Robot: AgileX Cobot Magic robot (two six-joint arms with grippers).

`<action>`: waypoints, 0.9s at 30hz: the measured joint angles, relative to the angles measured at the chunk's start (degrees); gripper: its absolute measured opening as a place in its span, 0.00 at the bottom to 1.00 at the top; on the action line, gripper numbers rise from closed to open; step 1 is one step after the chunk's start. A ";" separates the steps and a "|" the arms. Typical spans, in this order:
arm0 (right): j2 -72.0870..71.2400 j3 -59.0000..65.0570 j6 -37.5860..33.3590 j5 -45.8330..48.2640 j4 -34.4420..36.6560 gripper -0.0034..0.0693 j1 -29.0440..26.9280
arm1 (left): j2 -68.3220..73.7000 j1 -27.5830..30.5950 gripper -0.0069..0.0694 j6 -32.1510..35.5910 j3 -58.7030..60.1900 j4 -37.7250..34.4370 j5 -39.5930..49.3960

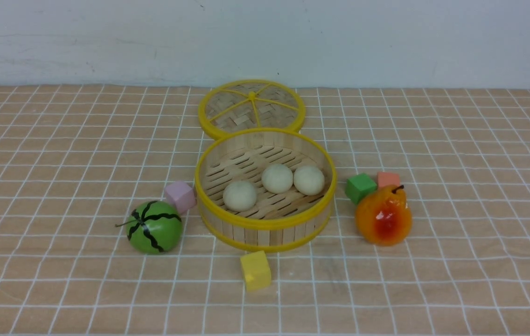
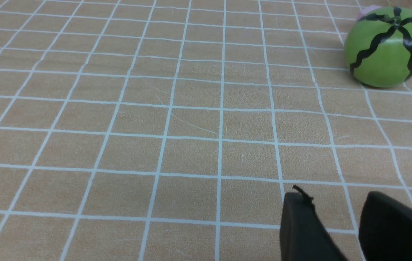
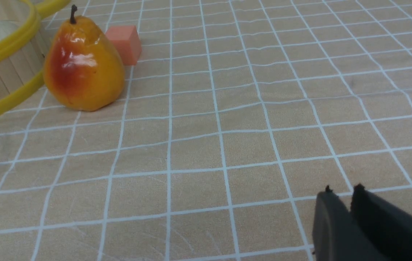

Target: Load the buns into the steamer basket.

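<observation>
Checked tablecloth (image 1: pixel 59 154), buns (image 1: pixel 277 178) in steamer basket (image 1: pixel 265 223), left pincer well apart, right nearly together, empty.

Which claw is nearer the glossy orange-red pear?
Right. The right claw hovers over bare cloth on the side of the glossy orange-red pear; the left claw is by the green striped watermelon.

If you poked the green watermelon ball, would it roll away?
Probably. The watermelon looks round and smooth, sitting free on the flat table, so a nudge likely rolls it. Its thin stem might make it wobble. The pink block behind could stop it.
</observation>
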 joint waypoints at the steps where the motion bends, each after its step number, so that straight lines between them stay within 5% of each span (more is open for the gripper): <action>1: 0.00 0.00 0.00 0.00 0.00 0.16 0.00 | 0.00 0.00 0.40 0.00 0.00 0.00 0.00; 27: 0.00 0.00 0.00 0.00 0.00 0.21 0.00 | 0.00 0.00 0.40 0.00 0.00 0.00 0.00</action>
